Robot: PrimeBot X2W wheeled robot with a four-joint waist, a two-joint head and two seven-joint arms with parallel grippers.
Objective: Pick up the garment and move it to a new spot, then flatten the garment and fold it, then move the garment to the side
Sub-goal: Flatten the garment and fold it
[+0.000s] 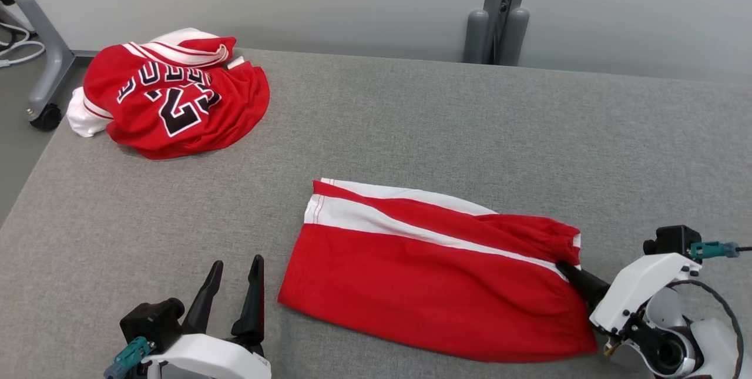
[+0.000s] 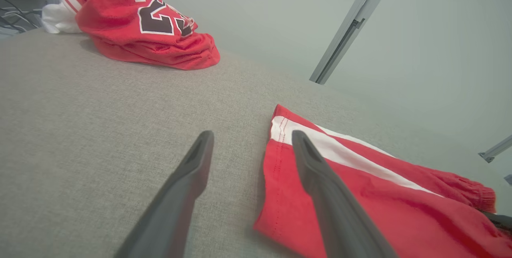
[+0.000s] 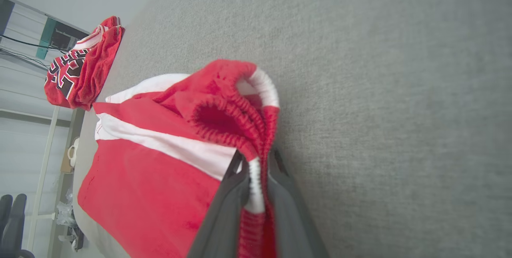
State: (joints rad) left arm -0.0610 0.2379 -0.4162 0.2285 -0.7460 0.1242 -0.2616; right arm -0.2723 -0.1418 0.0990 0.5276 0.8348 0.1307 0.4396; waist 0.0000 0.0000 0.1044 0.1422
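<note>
Shorts [image 1: 423, 273], long axis left-right, waistband [image 3: 260, 90] rightward in pinch of right pincer [image 3: 256, 155]; left pincer [image 1: 237, 261] spread near hem [image 1: 310, 214]

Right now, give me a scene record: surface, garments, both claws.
surface: grey fabric table
task garment: red shorts, white side stripe, lying mostly flat, waistband end bunched
other garment: red jersey, crumpled at the table's far left corner, apart from the shorts
left claw: open, holding nothing, beside the shorts' hem end, not touching it
right claw: shut on the shorts' elastic waistband
</note>
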